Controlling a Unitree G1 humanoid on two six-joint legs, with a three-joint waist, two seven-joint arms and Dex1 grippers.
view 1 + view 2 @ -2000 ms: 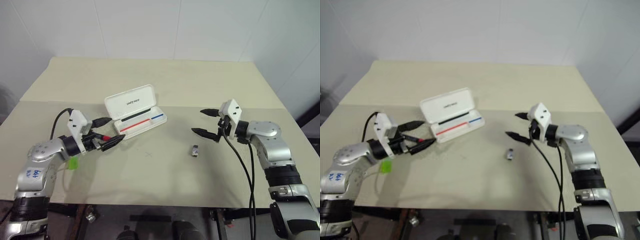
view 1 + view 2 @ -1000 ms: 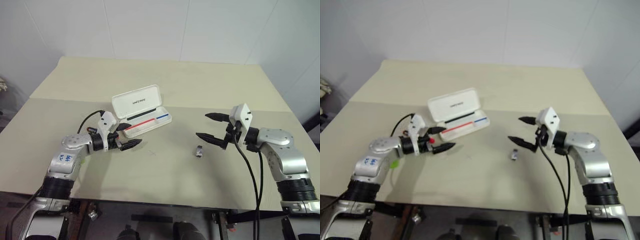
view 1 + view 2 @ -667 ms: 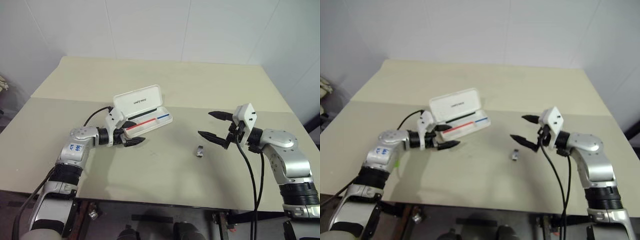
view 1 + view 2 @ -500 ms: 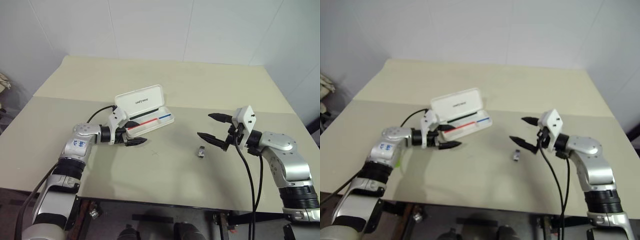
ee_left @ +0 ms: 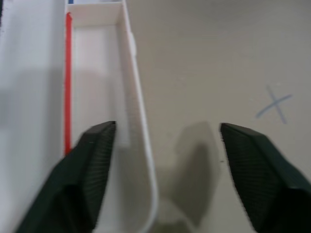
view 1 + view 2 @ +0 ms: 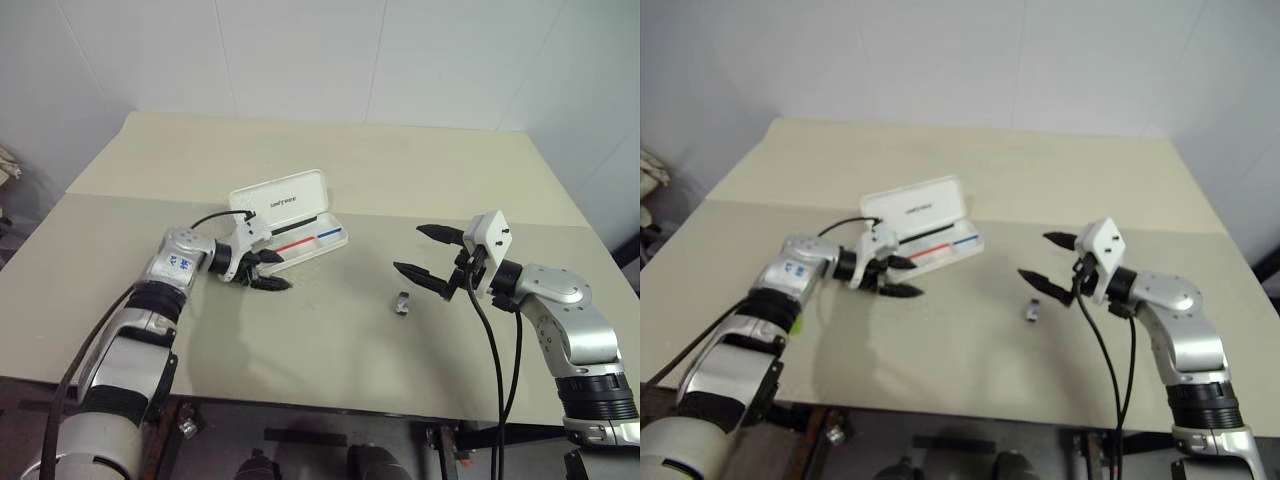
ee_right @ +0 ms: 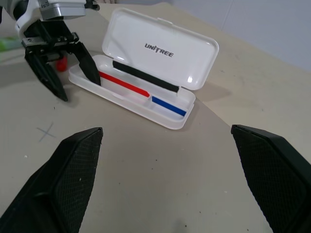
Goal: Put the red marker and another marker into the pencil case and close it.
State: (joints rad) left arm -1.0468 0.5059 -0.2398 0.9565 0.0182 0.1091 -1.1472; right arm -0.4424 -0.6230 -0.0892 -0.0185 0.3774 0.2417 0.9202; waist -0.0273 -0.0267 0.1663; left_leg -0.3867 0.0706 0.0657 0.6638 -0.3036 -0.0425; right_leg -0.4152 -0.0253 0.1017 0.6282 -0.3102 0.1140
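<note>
Pencil case (image 7: 146, 82) lies open mid-table, lid reading "UNITREE". My left claw (image 7: 63, 65) straddles its near end, fingers apart, empty; something red (image 7: 60, 63), perhaps the marker, sits behind. My right claw (image 6: 430, 255) hangs open near a grey clip (image 6: 401, 302).

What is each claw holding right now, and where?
Right claw: nothing. Left claw: nothing; a red bit shows near its base, by the pencil case's end.
</note>
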